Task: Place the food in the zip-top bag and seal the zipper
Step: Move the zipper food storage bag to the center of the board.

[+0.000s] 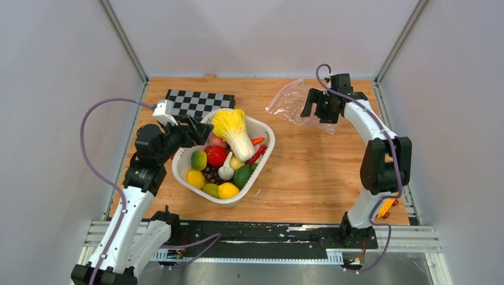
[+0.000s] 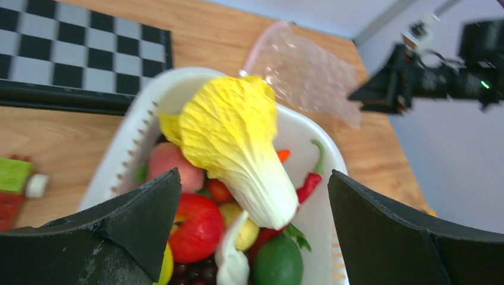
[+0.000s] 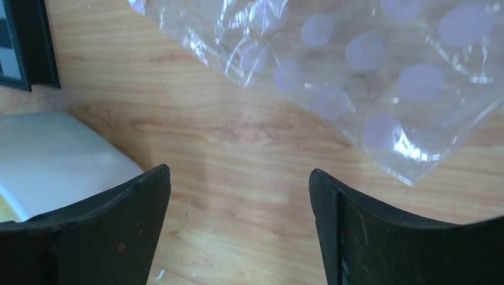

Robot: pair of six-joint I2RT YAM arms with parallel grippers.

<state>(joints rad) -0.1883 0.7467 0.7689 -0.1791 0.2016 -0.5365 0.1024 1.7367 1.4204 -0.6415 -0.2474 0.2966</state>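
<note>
The food lies in a white slotted basket: a yellow-leaved cabbage on top, a red tomato, a red chili, a carrot tip, garlic, lemons and limes. The clear zip-top bag lies flat at the back right; its pink zipper edge faces the basket. My left gripper is open and empty, hovering over the basket's left rim, with the cabbage between its fingers in view. My right gripper is open and empty above the bag.
A black-and-white checkerboard lies at the back left, behind the basket. Grey walls close in the wooden table on three sides. A small green and red block lies left of the basket in the left wrist view.
</note>
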